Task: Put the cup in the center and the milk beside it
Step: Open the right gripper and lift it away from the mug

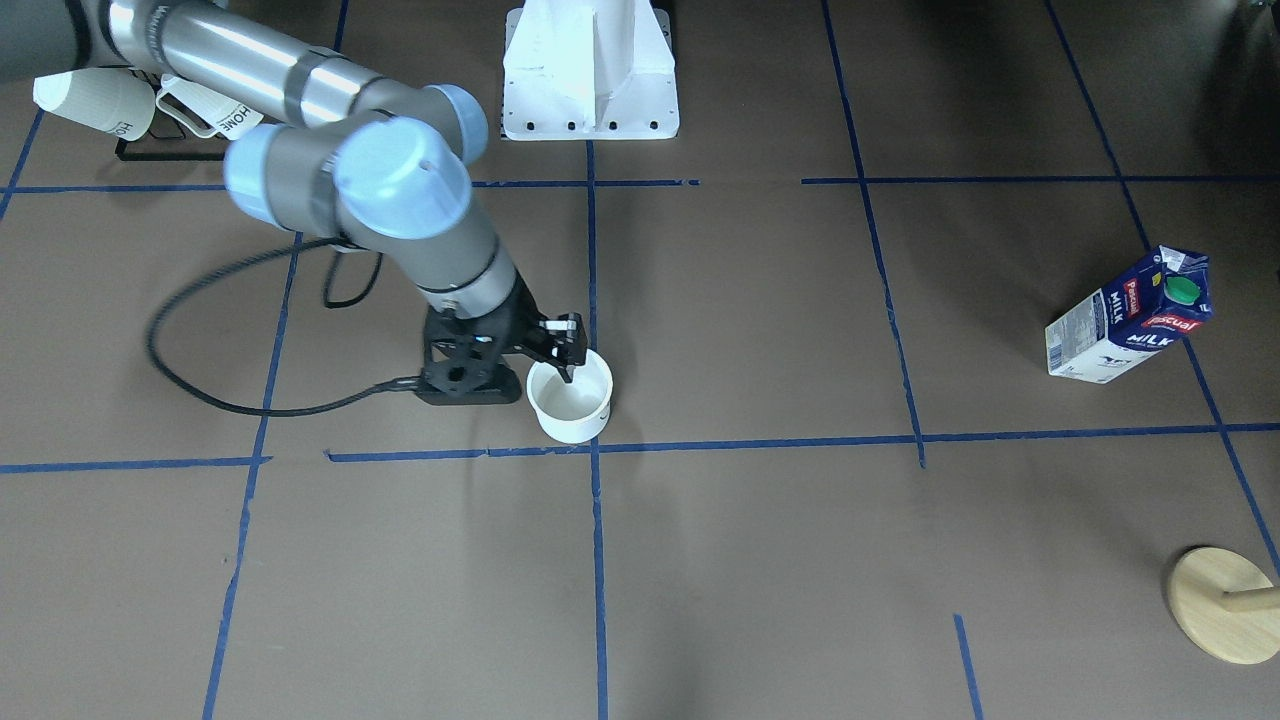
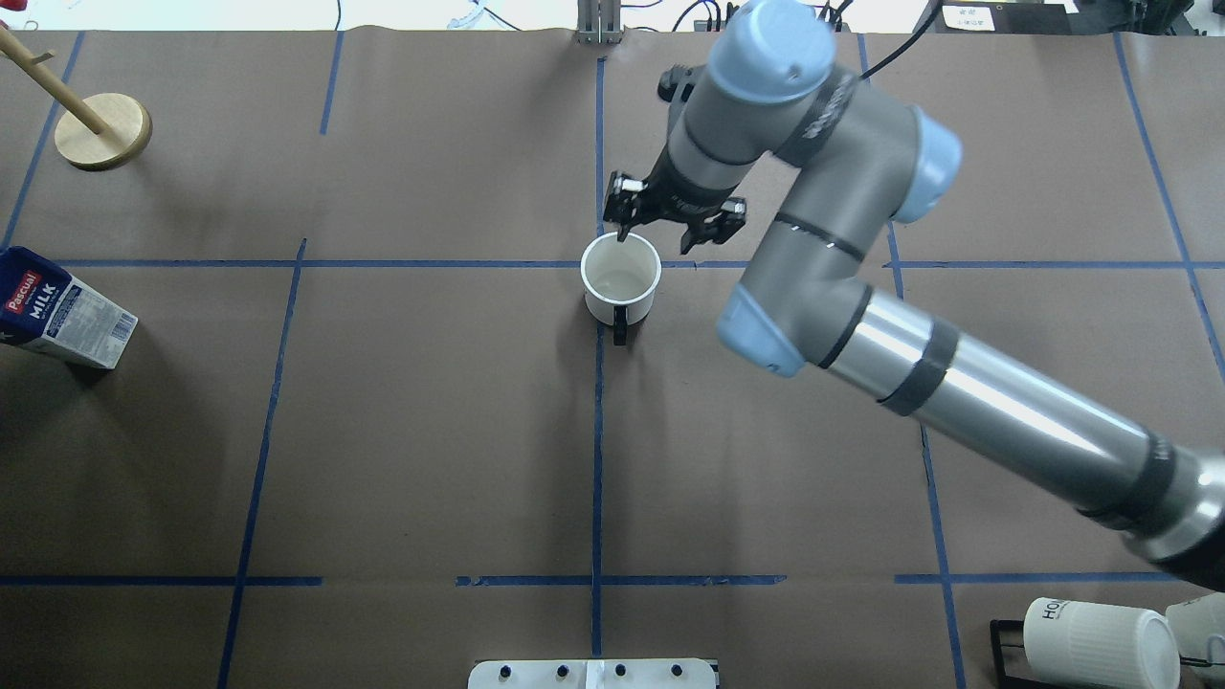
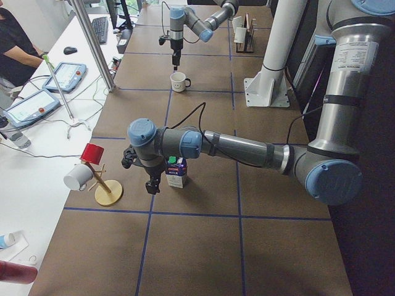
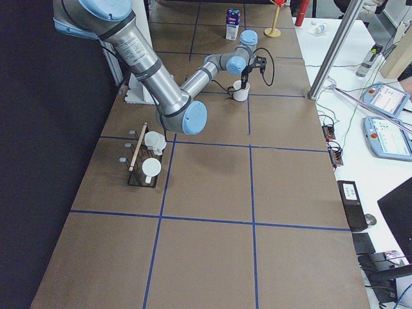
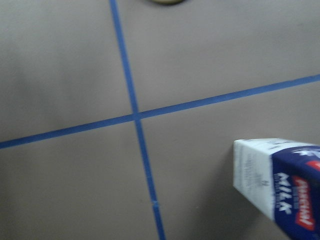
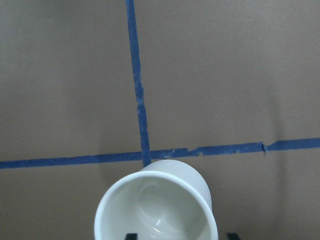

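Note:
The cup (image 2: 621, 287) is a smooth white mug standing upright at the table's center, where the blue tape lines cross, its black handle toward the robot. It also shows in the front view (image 1: 570, 402) and the right wrist view (image 6: 157, 210). My right gripper (image 2: 658, 239) is open and hangs over the cup's right rim, with one fingertip (image 6: 131, 236) above the inside and the other outside. The milk (image 2: 59, 311) stands upright far to the left, also in the front view (image 1: 1130, 318) and the left wrist view (image 5: 280, 185). My left gripper (image 3: 153, 184) hangs just beside the carton; I cannot tell whether it is open or shut.
A wooden mug tree (image 2: 100, 129) stands at the far left corner, beyond the milk. A black rack with ribbed "HOME" mugs (image 2: 1101, 641) sits near the robot's right side. The white arm mount (image 1: 590, 70) is at the table's near edge.

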Robot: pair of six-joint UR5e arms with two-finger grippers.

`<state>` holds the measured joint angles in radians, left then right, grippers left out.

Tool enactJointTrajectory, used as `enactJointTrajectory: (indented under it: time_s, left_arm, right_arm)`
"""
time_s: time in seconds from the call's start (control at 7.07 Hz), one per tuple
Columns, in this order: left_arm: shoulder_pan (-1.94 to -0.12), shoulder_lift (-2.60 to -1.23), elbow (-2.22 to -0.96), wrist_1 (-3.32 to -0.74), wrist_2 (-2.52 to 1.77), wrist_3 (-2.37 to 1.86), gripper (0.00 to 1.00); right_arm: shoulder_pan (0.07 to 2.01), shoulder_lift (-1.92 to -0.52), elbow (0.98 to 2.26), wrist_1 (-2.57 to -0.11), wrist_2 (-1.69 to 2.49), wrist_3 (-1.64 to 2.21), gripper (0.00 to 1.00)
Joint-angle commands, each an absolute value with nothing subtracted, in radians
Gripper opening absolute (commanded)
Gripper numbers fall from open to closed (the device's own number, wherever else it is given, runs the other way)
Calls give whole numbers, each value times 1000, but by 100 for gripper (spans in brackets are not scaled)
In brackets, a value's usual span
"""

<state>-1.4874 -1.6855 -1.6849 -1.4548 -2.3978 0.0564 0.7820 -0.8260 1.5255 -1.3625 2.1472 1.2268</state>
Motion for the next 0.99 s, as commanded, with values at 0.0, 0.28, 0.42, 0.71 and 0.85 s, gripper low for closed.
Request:
enactJointTrajectory:
  time_s: [0.0, 0.28, 0.42, 0.71, 0.85]
  left_arm:
    - [-1445, -1703, -1749, -1459, -2392, -75, 100]
    - [-1344, -1707, -1756, -1460, -2341, -169, 100]
    - [-1335, -1706, -1756, -1460, -2341, -181, 100]
    - [-1315, -1706, -1761, -1460, -2339, -178, 100]
    - [-1293, -1701, -1759, -1460, -2336, -178, 100]
  right_arm:
    - [953, -1042, 1730, -1356, 2309, 1119, 100]
    - [977, -1127, 1753, -1355, 2309, 1004, 100]
    - [973, -1131, 1752, -1353, 2307, 1005, 100]
    - [937, -1129, 1752, -1351, 2284, 1017, 100]
    - [936, -1126, 1753, -1351, 2284, 1020, 100]
